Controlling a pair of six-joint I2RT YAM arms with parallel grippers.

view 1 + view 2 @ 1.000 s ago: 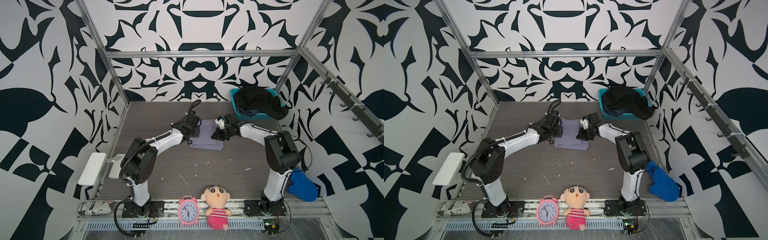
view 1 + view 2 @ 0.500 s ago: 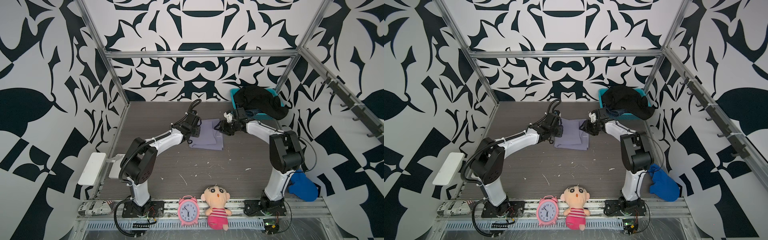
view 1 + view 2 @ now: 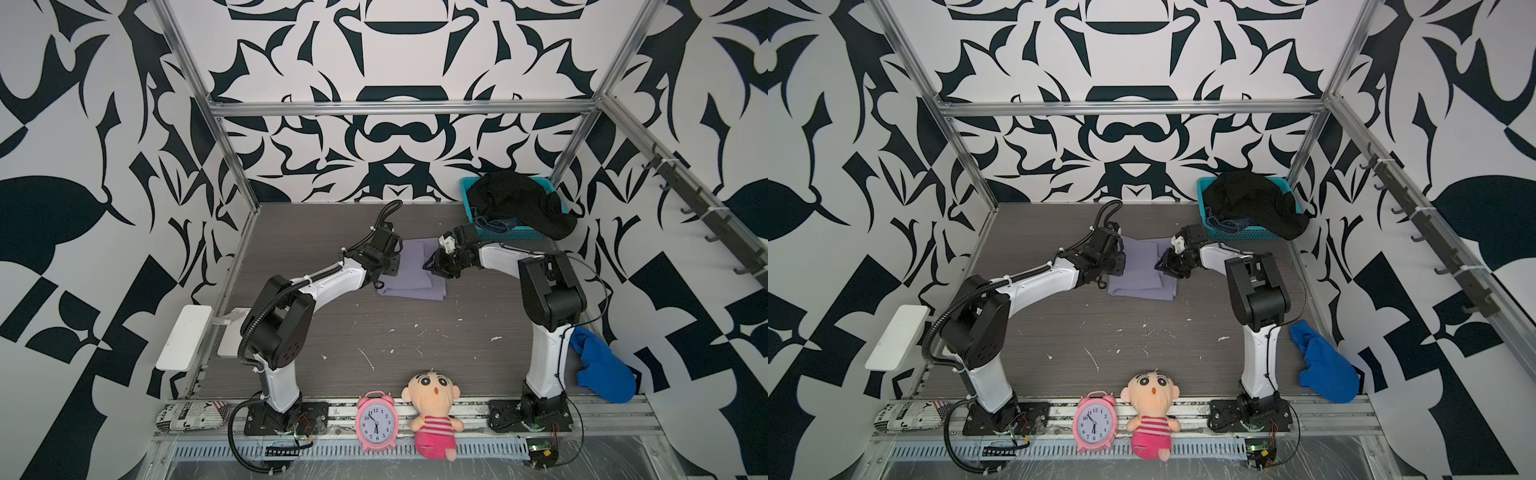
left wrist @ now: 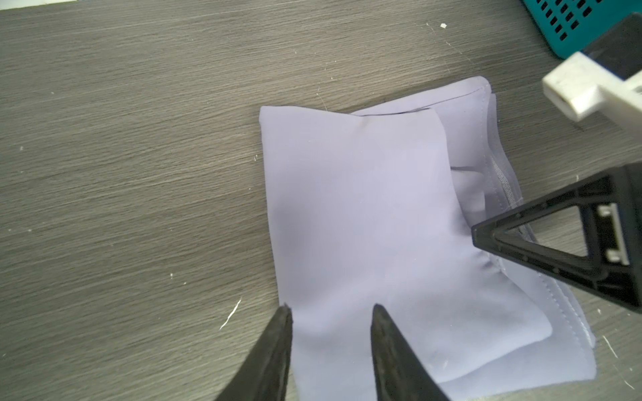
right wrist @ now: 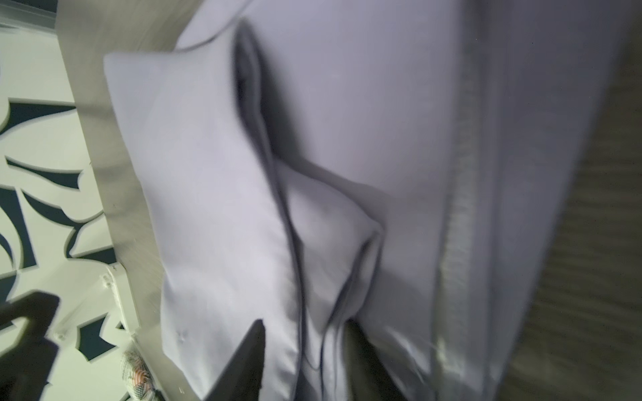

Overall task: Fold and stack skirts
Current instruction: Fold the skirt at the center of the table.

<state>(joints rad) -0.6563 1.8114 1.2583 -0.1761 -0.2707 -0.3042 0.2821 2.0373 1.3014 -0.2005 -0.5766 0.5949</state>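
Note:
The lavender skirt (image 3: 411, 274) (image 3: 1142, 274) lies folded flat on the table's middle. My left gripper (image 4: 330, 307) (image 3: 394, 269) is open at the skirt's left edge (image 4: 364, 208), one finger over bare table and one over cloth. At the right edge my right gripper (image 5: 305, 321) (image 3: 428, 266) has its jaws apart with loose folds of the skirt (image 5: 347, 104) between them; its fingertip (image 4: 477, 236) presses into the cloth. The black skirt (image 3: 519, 203) (image 3: 1250, 199) drapes over the teal basket (image 3: 515, 235), and the denim skirt (image 3: 494, 224) peeks out under it.
The basket (image 3: 1246, 235) stands at the back right corner. A royal-blue cloth (image 3: 602, 370) lies beside the right arm's base. A pink clock (image 3: 376, 419) and a doll (image 3: 434, 411) sit on the front rail. A white pad (image 3: 185, 343) sticks out at the left.
My right gripper let go, drew back toward the basket, then returned to the skirt's right edge with narrower jaws. The left gripper stayed at the left edge, opening slightly.

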